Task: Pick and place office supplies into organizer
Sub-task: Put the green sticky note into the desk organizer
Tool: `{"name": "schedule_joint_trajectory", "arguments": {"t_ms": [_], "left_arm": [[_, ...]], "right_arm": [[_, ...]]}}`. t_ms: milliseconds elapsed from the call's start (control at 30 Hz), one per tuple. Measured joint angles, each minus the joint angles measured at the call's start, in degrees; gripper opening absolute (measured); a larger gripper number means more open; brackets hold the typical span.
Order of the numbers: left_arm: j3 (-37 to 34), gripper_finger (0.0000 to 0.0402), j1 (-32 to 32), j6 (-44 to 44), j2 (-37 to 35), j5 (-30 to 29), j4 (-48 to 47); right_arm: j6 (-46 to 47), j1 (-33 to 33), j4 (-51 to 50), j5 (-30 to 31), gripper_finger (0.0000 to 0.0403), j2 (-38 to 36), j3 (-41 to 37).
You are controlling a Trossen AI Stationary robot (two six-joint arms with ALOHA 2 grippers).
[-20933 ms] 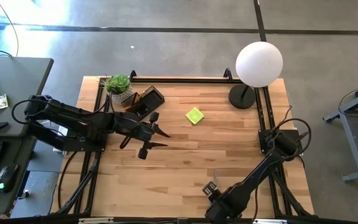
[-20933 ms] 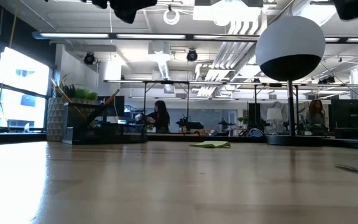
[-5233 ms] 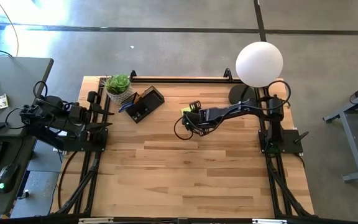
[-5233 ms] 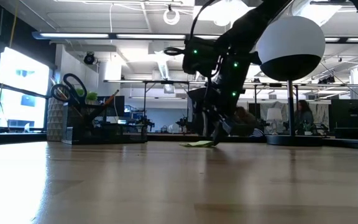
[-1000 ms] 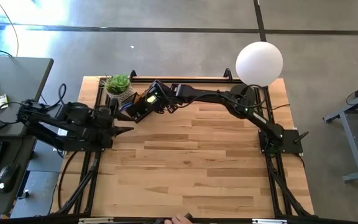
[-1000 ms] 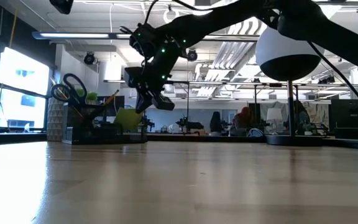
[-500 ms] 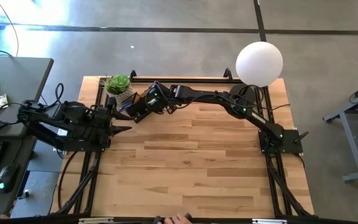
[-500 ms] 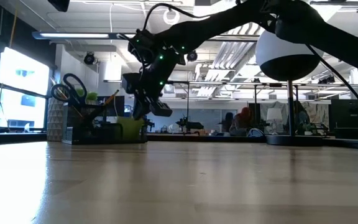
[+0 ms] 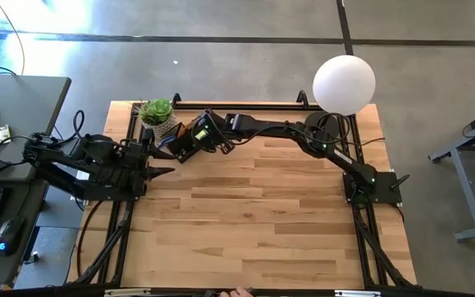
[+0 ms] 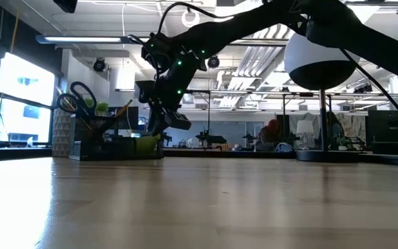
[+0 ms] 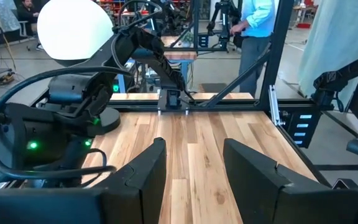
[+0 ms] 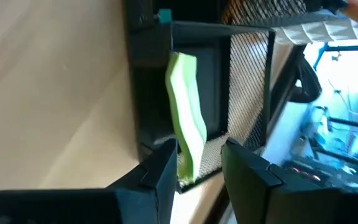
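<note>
Right claw (image 9: 198, 134) reaches across the tabletop (image 9: 254, 223) to the organizer (image 9: 190, 139) at the far-left corner, fingers spread (seen in wrist view), just apart from the pad (image 12: 186, 134). Pad: yellow-green, on edge inside a mesh-walled compartment, bent, not gripped. Scissors (image 10: 80, 97) & pencil (image 10: 121, 109) stand upright in organizer (low view). Plant (image 9: 157, 111) just beside it; lamp (image 9: 344, 83) at far-right corner. Left claw (image 9: 162, 172) spread, empty, at tabletop's left edge.
</note>
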Motion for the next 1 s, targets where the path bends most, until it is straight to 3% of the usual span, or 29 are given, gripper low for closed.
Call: {"name": "schedule_joint_trajectory", "arguments": {"t_ms": [167, 300, 400, 500, 733, 1000], "left_arm": [[0.0, 0.0149, 0.0, 0.0, 0.0, 0.0, 0.0], [0.0, 0.0149, 0.0, 0.0, 0.0, -0.02, -0.11], [0.0, 0.0149, 0.0, -0.02, 0.0, -0.35, -1.3], [0.0, 0.0149, 0.0, -0.26, 0.04, -2.46, -2.65], [-0.02, 0.0149, 0.01, -4.04, 3.21, -9.53, -5.88], [-0.02, 0.0149, 0.02, -7.06, 13.42, -10.99, -4.57]], "right_arm": [[1.12, -0.24, 0.88, -4.77, 0.0117, 0.0, 0.0], [4.03, -0.03, 3.41, 0.51, 0.0117, -0.03, 0.05], [8.37, 0.5, -3.32, 3.9, 0.0117, -0.22, 2.61], [16.67, 1.13, -14.71, -0.28, 0.0115, -0.99, 7.27], [37.74, 1.77, -26.88, -5.56, 0.0081, -11.03, -3.08], [52.17, 3.54, -19.26, -7.31, 0.0007, -28.38, -29.07]]}}
